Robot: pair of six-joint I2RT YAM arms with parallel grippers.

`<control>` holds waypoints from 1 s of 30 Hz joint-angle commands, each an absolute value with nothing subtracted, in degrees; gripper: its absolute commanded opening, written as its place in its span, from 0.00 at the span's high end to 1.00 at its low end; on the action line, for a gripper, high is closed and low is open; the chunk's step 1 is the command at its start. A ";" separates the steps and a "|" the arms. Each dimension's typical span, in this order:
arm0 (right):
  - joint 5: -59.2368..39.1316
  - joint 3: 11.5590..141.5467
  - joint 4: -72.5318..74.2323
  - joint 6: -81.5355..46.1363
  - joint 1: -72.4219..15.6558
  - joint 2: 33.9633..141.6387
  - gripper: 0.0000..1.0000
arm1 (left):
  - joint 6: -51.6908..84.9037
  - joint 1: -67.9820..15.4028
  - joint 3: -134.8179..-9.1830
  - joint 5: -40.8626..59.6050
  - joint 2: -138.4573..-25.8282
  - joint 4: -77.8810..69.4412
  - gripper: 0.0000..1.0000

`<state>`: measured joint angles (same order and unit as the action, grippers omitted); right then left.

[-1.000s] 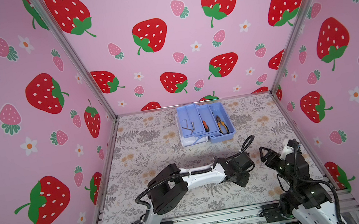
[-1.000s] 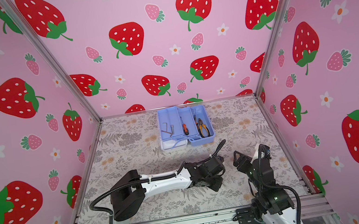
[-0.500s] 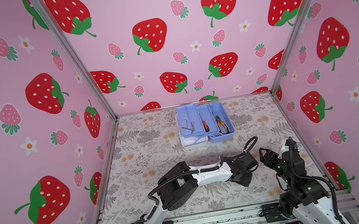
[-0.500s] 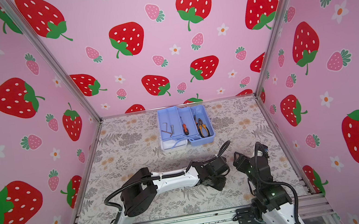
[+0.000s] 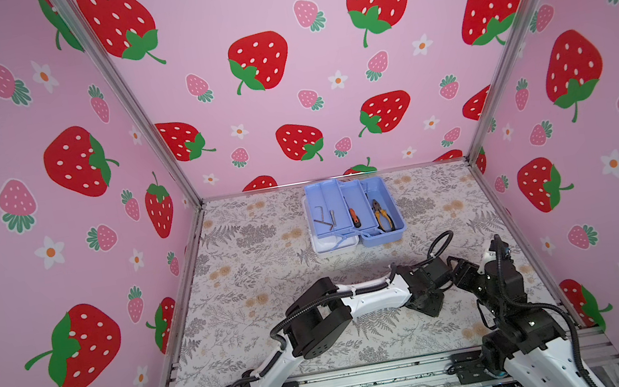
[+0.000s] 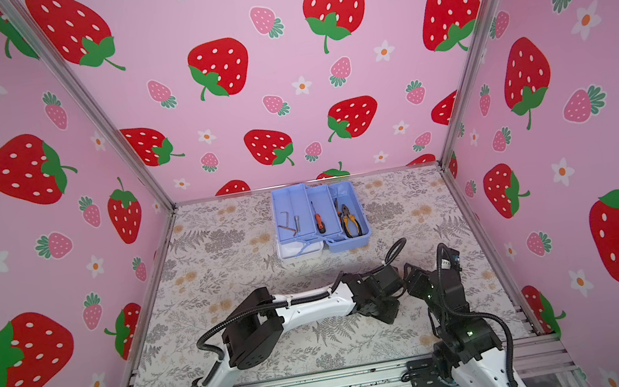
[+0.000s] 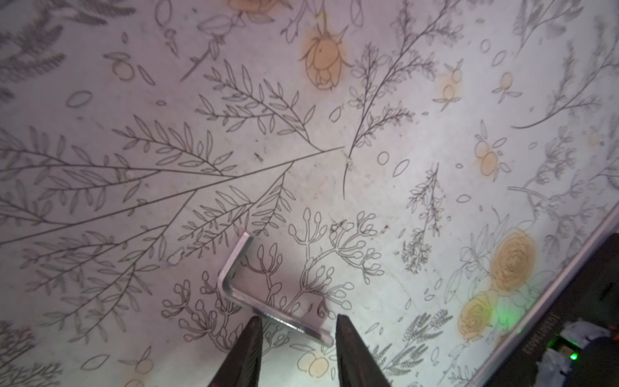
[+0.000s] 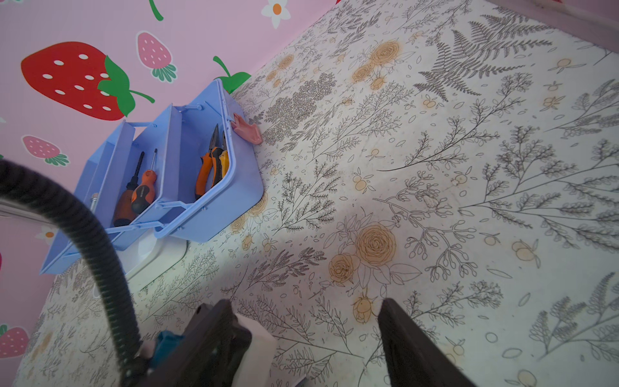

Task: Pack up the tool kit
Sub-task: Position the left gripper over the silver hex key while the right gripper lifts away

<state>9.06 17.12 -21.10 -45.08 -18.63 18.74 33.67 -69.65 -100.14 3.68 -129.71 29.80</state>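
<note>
Steel hex key [image 7: 234, 257] lower centre, my left gripper [image 7: 297, 318] half-open straddling it to grab; right gripper [image 8: 303, 301] wide, empty.

Pink strawberry-print walls [image 5: 286, 4] enclose a grey floral-patterned table [image 5: 254, 283].

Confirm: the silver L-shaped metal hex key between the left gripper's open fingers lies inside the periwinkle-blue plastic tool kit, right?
Not inside it. The silver L-shaped metal hex key is between the left gripper's open fingers, but it lies on the floral-printed table, as the left wrist view shows; the periwinkle-blue plastic tool kit stands apart, by the back wall.
</note>
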 commanded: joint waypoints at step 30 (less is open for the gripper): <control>11.77 17.31 -22.39 -45.21 -18.37 17.77 0.27 | 32.88 -62.61 -92.33 -0.79 -122.05 33.40 1.00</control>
